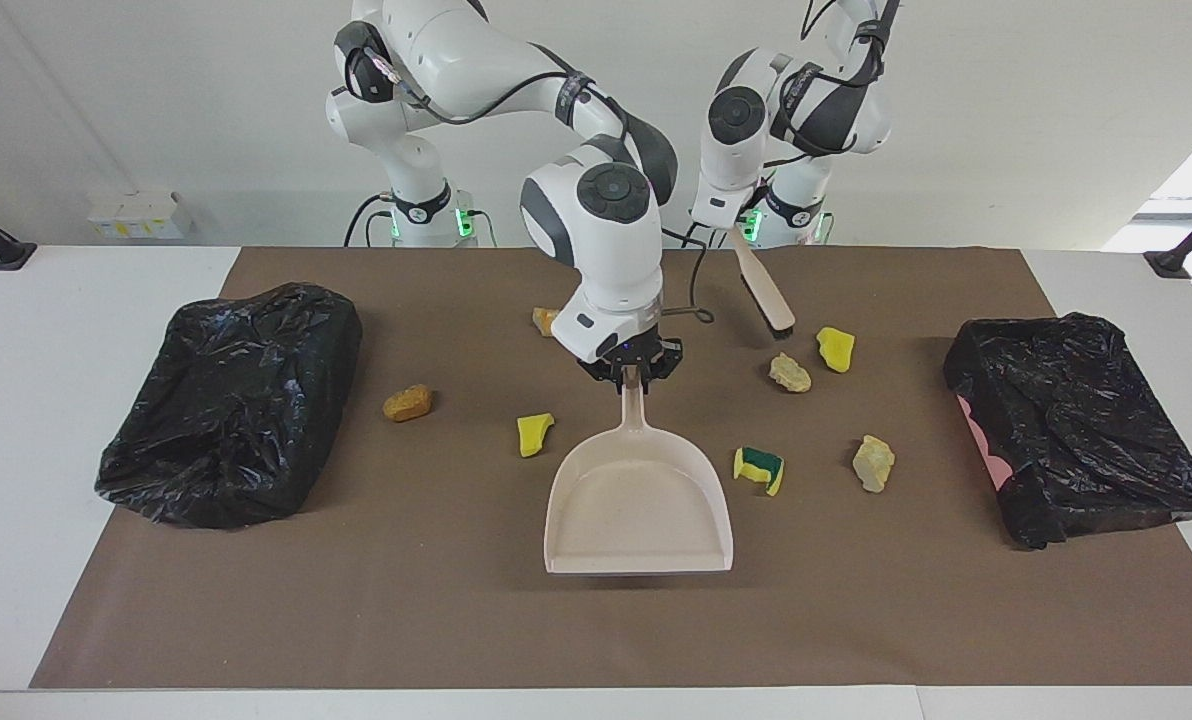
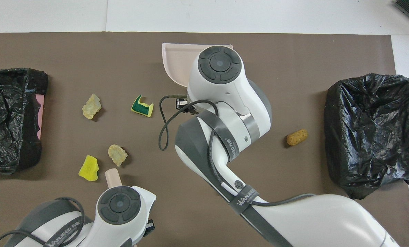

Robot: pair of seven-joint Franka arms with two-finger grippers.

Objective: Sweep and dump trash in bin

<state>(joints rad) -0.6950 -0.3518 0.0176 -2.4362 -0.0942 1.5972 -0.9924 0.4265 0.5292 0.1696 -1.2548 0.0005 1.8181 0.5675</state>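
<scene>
My right gripper (image 1: 632, 368) is shut on the handle of the cream dustpan (image 1: 641, 500), which is held up above the brown mat with its mouth away from the robots; its rim shows in the overhead view (image 2: 177, 60). My left gripper (image 1: 728, 228) is shut on a cream brush (image 1: 764, 290) that hangs tilted, with its tip (image 2: 112, 176) beside a tan chunk (image 1: 789, 372) and a yellow chunk (image 1: 835, 348). Several trash chunks lie around the pan: green-and-yellow (image 1: 760, 468), tan (image 1: 873, 462), yellow (image 1: 533, 433), orange-brown (image 1: 408, 402), and an orange one (image 1: 544, 320) beside my right wrist.
A bin lined with a black bag (image 1: 236, 400) stands at the right arm's end of the mat. A second black-bagged bin (image 1: 1066, 420) with some pink showing stands at the left arm's end. The brown mat (image 1: 406, 600) covers most of the white table.
</scene>
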